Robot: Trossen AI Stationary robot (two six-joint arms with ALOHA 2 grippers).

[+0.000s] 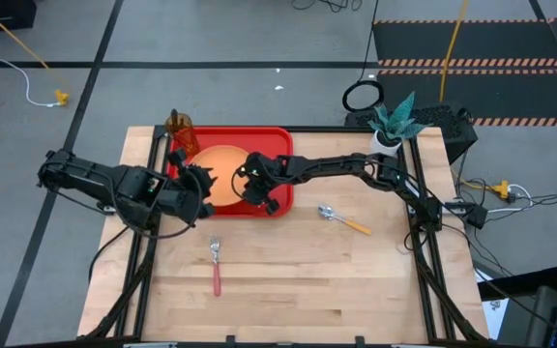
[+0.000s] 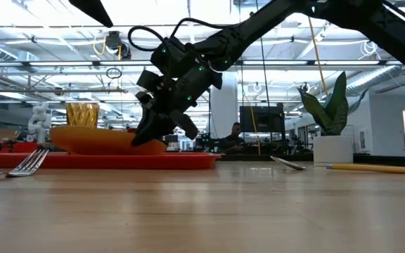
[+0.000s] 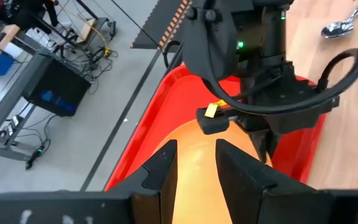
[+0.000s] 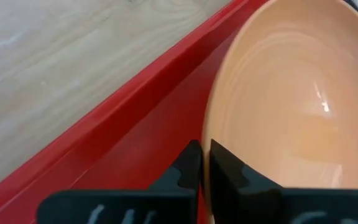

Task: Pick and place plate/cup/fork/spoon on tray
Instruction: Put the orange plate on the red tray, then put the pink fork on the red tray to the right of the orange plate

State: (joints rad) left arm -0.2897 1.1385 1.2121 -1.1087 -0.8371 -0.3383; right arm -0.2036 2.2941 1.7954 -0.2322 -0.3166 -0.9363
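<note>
The orange plate lies in the red tray at the table's far left. My right gripper reaches in from the right and is shut on the plate's right rim. My left gripper is open over the plate's left part; in the left wrist view the plate shows between its fingers. Whether it touches the plate I cannot tell. The amber cup stands upright at the tray's far left corner. The fork and the spoon lie flat on the table. My right gripper pinches the plate's rim on the side toward the table's right, the rim running into the thin gap between its two fingers. The fingers slant down from the right, across the rim. The plate stays low over the tray; whether the held side is raised I cannot tell.
A white pot with a green plant stands at the table's far right corner. The fork lies near the table's middle front and the spoon lies right of the tray. Bare wood fills the near half of the table.
</note>
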